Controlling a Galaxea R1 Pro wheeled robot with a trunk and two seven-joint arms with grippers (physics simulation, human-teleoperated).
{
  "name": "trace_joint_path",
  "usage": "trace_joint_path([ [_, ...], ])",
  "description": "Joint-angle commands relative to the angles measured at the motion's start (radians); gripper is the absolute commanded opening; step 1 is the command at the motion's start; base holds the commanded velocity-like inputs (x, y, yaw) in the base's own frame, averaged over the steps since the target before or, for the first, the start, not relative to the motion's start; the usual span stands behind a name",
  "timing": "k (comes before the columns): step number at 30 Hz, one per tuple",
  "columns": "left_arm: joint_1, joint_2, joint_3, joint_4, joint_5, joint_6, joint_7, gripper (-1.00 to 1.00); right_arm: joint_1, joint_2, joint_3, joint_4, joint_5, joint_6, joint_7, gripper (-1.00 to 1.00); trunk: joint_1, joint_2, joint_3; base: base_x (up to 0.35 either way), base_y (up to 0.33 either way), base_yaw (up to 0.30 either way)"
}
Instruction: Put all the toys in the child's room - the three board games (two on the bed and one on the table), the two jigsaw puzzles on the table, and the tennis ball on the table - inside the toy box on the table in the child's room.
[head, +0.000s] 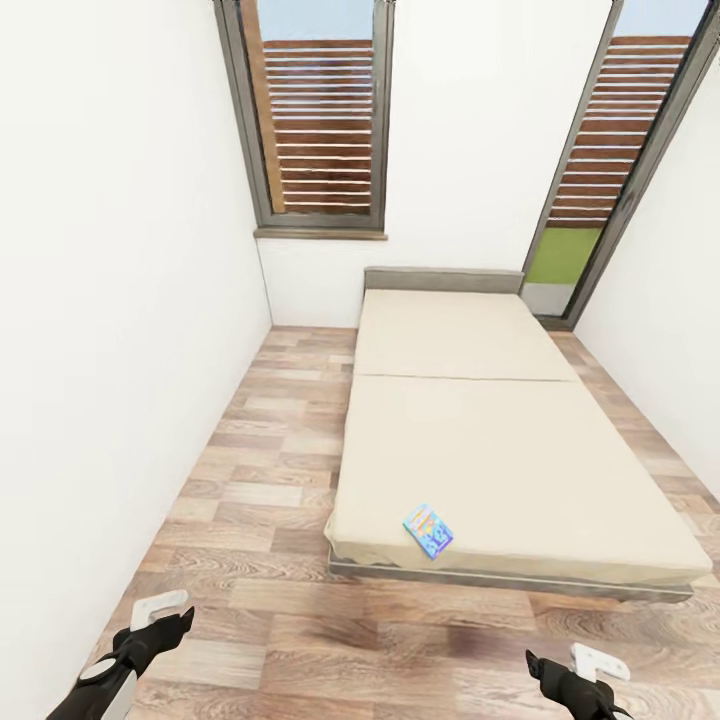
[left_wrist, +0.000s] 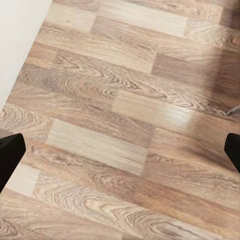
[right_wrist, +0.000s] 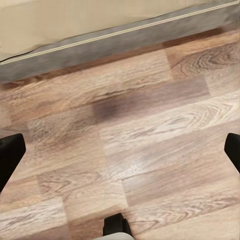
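White-walled room, wood-plank floor (head: 280, 560); small blue rectangular board game (head: 428, 530) near beige bed's (head: 500, 450) foot edge. Both grippers, left (head: 160, 615) and right (head: 575, 670), spread empty. Approach underway; next, reaching for the game.

No text, number, brand or sign can be read anywhere. The small blue board game (head: 428, 530) lying near the foot edge of the bed (head: 520, 470) has a colourful printed lid, but the print is too small and blurred to make out any letters.
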Motion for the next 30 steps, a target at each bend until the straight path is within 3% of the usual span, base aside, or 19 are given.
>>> trace_joint_path([
  [1, -0.001, 0.000, 0.006, 0.001, 0.005, -0.002, -0.009, 1.00, 0.000, 0.000, 0.000, -0.001, -0.008, 0.001, -0.001, 1.00, 0.001, -0.002, 0.000, 0.000, 0.000, -0.031],
  [9, -0.001, -0.004, 0.006, 0.001, 0.005, -0.002, -0.009, 1.00, 0.000, 0.000, 0.001, -0.001, 0.000, 0.000, -0.001, 1.00, 0.001, -0.002, 0.013, 0.000, 0.000, -0.009],
  [16, -0.001, -0.005, 0.006, 0.001, 0.005, -0.002, -0.009, 1.00, 0.000, 0.000, -0.002, -0.001, 0.050, 0.000, -0.002, 1.00, 0.001, -0.002, 0.025, 0.000, 0.000, -0.001],
  [30, 0.000, -0.007, 0.006, 0.001, 0.005, -0.002, -0.009, 1.00, 0.000, 0.000, -0.003, -0.001, 0.062, 0.000, -0.002, 1.00, 0.001, -0.002, 0.048, 0.000, 0.000, 0.000],
])
